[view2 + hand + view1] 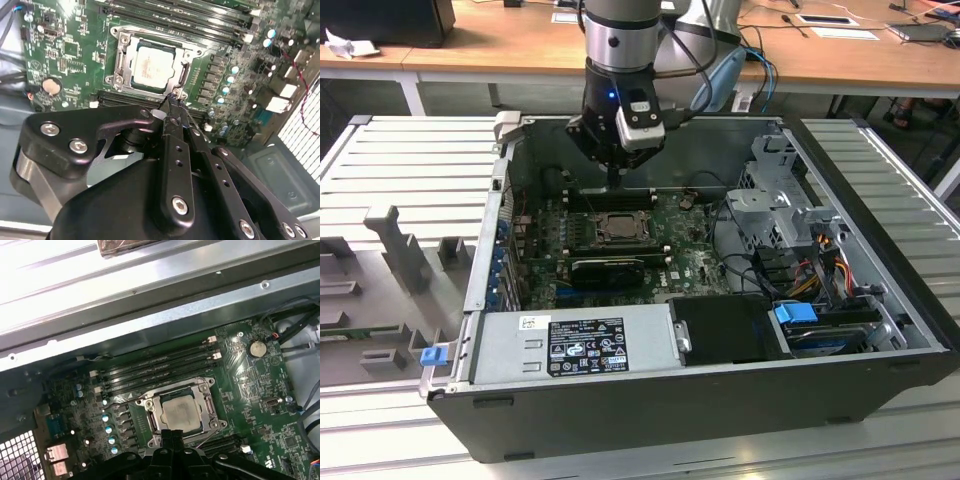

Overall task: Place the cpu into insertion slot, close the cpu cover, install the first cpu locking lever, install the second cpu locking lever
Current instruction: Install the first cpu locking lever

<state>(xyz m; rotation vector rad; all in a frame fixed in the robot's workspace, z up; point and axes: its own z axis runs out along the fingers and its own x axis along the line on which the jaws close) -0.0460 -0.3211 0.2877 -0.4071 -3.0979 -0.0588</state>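
My pincer: black two-fingered gripper (pixel 173 104), tips pinched together, just beside a corner of the socket
Chip: small square silvery-beige cpu (pixel 151 66), flat in my dark square insertion slot (pixel 129 67)
Cover: thin silver windowed cpu cover (pixel 119 62), lying down around it
Board: green circuit board (pixel 65 55)

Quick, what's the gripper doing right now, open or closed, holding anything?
Gripper: shut, fingertips together just beside the pale silvery square cpu seated in its socket; nothing visibly held.
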